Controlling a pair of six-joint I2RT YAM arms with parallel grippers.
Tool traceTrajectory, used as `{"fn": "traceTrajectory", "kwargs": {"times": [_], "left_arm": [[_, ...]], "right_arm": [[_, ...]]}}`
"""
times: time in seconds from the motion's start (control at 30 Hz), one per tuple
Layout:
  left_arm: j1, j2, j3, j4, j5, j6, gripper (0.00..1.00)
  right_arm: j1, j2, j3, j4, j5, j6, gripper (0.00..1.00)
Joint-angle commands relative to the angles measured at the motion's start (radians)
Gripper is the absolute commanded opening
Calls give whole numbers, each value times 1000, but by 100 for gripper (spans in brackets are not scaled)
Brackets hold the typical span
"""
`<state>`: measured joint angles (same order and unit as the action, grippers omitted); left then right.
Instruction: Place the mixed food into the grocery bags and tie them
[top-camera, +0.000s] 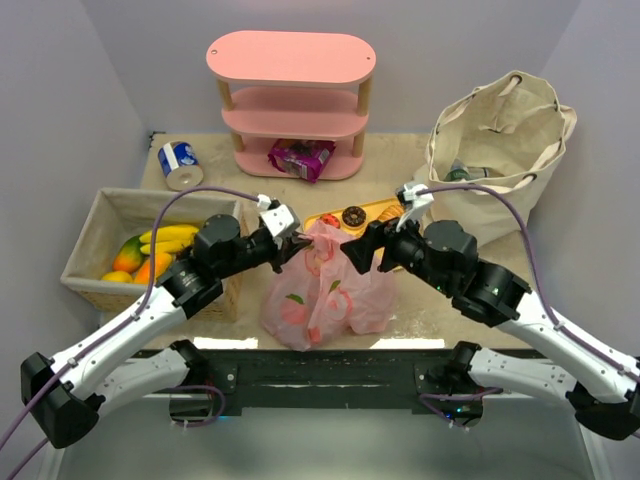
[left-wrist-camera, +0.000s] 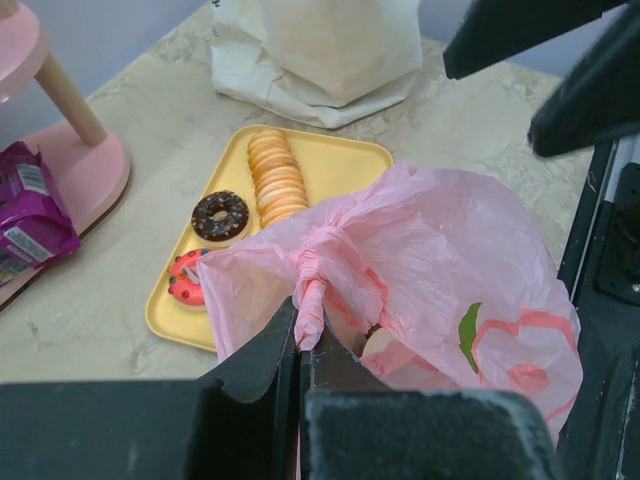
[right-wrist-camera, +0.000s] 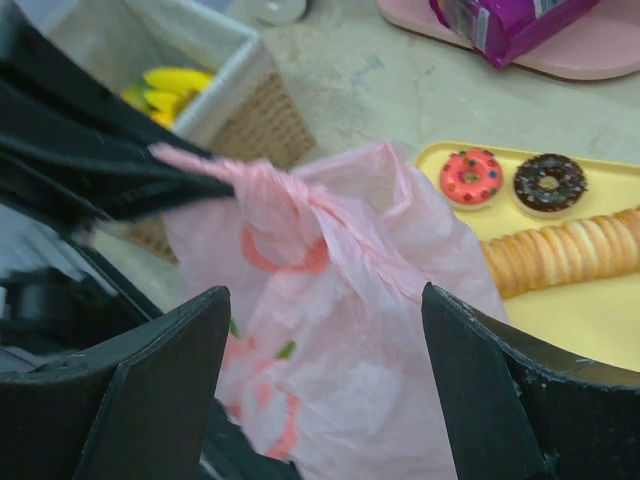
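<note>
Treat the thin, translucent pink plastic bag (top-camera: 320, 290) as filled and knotted. Count as outstanding the large beige canvas bag (top-camera: 500, 130), open and untied at far right, the blue drink can (top-camera: 180, 163) and the purple snack packet (top-camera: 300, 157). Locate the pink bag at table centre, between both grippers. Note left gripper (left-wrist-camera: 304, 335) clamped on the twisted tail at the knot (left-wrist-camera: 318, 258); right gripper (right-wrist-camera: 322, 298) spread wide, empty, just beside the bag.

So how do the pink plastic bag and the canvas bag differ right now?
The pink plastic bag is knotted shut; the canvas bag gapes open. The left gripper pinches the pink plastic bag's twisted handle; nothing touches the canvas bag. The canvas bag is larger. Both sit on the table.
</note>
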<state>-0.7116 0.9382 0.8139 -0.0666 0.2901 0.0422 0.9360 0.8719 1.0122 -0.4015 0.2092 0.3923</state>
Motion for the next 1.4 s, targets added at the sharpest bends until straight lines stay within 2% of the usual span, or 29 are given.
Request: {"fn": "traceTrajectory", "kwargs": {"times": [0.0, 0.13, 0.27, 0.57, 0.7, 1.0, 1.37], "left_arm": [[-43, -53, -56, 119, 20, 24, 0], [-52, -78, -77, 114, 38, 77, 0], [-74, -85, -98, 123, 17, 100, 0], [-101, -75, -98, 122, -25, 117, 0], [-115, -75, -102, 120, -32, 124, 0], [-147, -90, -111, 126, -29, 128, 0], [-173, -82, -116, 129, -29, 131, 0]], "right_arm": [[1, 9, 42, 97, -82, 409, 81], [3, 55, -44, 231, -178, 779, 76], [6, 68, -191, 398, -186, 960, 73], [9, 101, -169, 369, -93, 1017, 72], [11, 121, -199, 427, -96, 1066, 70], [15, 137, -198, 362, 32, 1051, 67], [20, 206, -184, 368, 55, 1019, 65]]}}
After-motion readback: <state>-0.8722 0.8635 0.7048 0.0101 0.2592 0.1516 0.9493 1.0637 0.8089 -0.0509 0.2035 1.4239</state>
